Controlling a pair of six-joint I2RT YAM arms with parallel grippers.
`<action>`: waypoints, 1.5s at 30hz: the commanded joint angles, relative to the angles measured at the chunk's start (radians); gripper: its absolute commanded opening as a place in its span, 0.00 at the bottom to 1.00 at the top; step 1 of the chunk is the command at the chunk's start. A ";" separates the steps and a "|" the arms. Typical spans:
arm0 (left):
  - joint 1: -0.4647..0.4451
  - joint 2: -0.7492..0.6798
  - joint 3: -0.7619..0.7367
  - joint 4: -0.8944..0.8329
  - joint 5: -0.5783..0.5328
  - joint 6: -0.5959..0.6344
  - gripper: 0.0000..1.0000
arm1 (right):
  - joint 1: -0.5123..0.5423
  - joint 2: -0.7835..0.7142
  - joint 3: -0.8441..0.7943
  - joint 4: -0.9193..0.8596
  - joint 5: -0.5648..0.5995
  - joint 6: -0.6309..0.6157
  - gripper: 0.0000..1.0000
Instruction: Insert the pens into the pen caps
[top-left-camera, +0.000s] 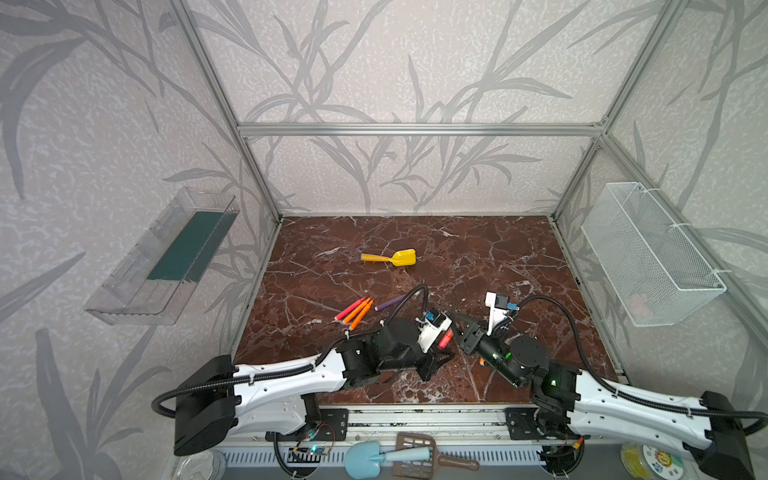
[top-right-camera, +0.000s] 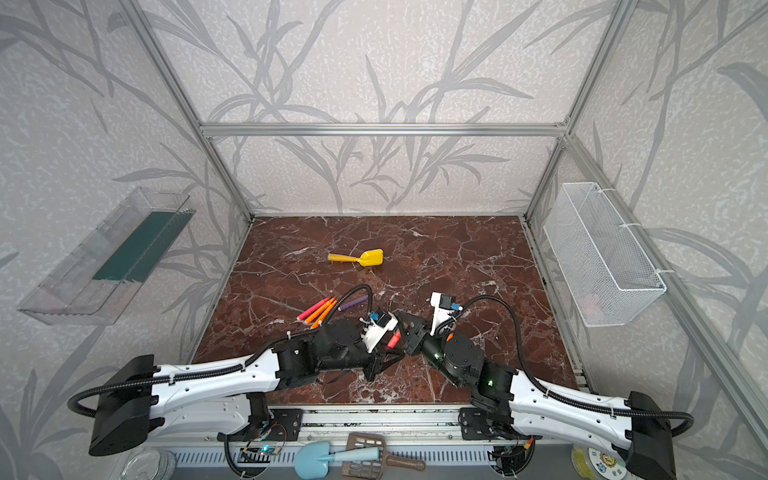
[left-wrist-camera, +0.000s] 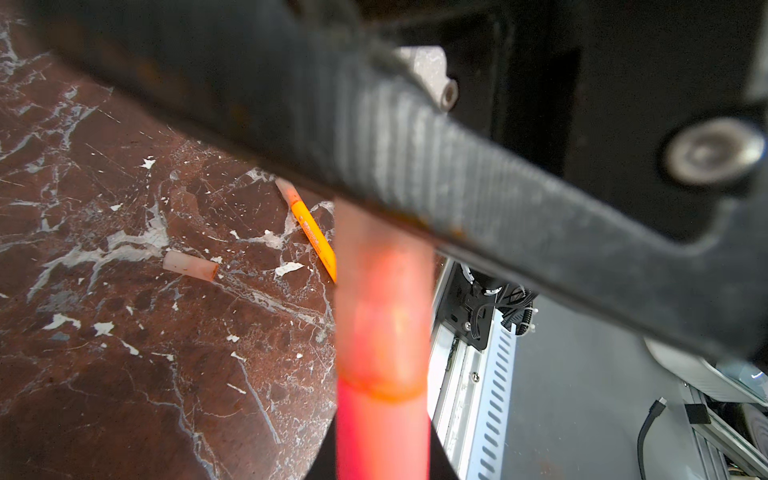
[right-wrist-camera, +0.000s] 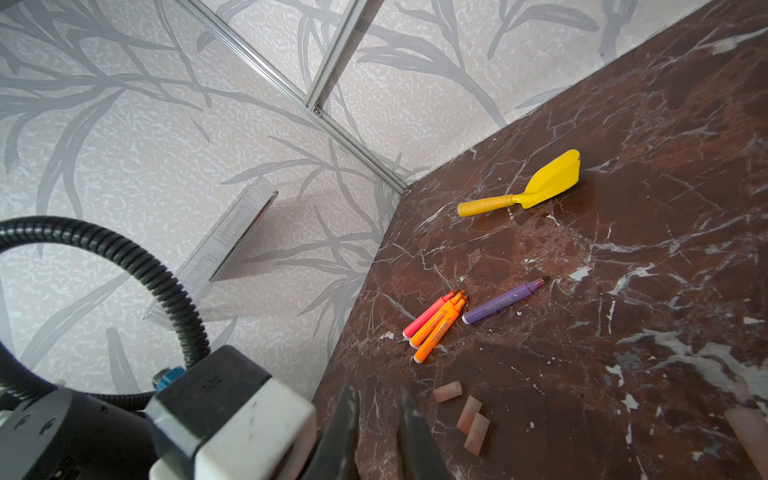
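Left fingers (left-wrist-camera: 415, 145) clamp the pink pen (left-wrist-camera: 382, 432), cap (left-wrist-camera: 382, 291) on; right fingers (right-wrist-camera: 409, 428), almost together, sit just beside it.

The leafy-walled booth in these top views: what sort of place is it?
Most likely a robot test cell in a lab, not a home: two robot arms are mounted on a rail at a marble-look tabletop, boxed in by an aluminium frame.
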 joint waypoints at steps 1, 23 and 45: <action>0.023 -0.014 0.013 0.171 -0.118 -0.042 0.00 | 0.031 0.013 -0.007 -0.136 -0.062 -0.045 0.20; -0.008 0.035 0.020 0.228 -0.062 -0.052 0.00 | 0.030 0.091 0.004 -0.074 -0.069 -0.036 0.19; -0.004 0.114 -0.092 0.224 -0.209 -0.137 0.87 | -0.241 -0.128 -0.079 -0.499 0.021 -0.050 0.13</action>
